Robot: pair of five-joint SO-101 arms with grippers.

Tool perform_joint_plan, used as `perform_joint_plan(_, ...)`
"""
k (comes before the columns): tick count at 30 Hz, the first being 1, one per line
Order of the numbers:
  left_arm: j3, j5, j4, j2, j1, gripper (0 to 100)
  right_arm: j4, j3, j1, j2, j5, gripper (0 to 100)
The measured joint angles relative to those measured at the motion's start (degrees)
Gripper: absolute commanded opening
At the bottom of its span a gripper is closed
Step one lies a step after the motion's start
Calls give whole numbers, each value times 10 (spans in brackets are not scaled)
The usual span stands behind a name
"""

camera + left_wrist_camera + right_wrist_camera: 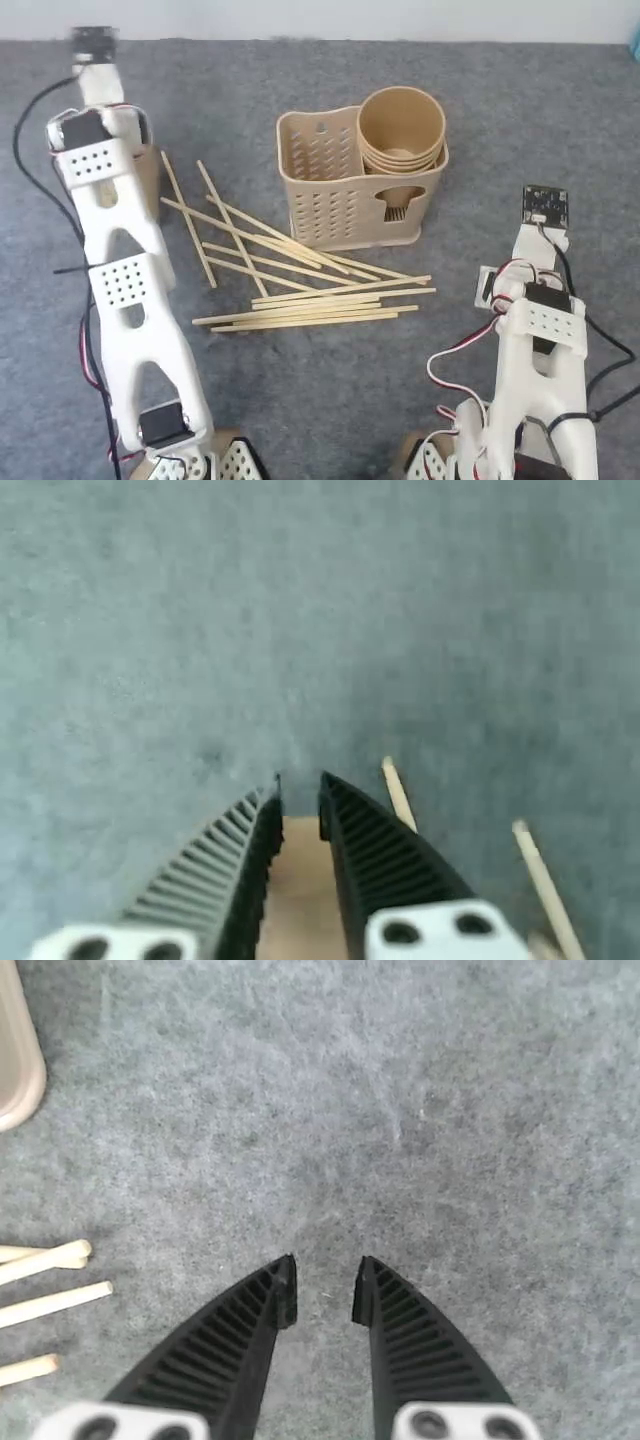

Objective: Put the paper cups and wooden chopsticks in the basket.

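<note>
Left pincer (298,788) clamps paper cup (296,890); chopsticks (310,318) beside basket (320,200) edge.

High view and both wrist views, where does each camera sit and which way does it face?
High view: fixed above the table, looking down on basket, chopsticks, left arm and right arm.
Left wrist view: on the left arm, looking down past the left gripper, paper cup between its fingers.
Right wrist view: on the right arm, looking down past the right gripper.
Shared: basket, in high and right wrist views.
</note>
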Motion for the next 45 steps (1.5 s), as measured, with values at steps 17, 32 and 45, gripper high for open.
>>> perform_joint_plan(17, 461, -96, 54, -315, -8, 58, 0, 0, 0, 0, 4, 108)
perform_joint_plan(32, 758, -203, 54, -516, -55, 58, -7, 0, 0, 0, 4, 108)
perform_joint_plan(45, 927, -306, 54, -683, -173, 58, -7, 0, 0, 0, 4, 108)
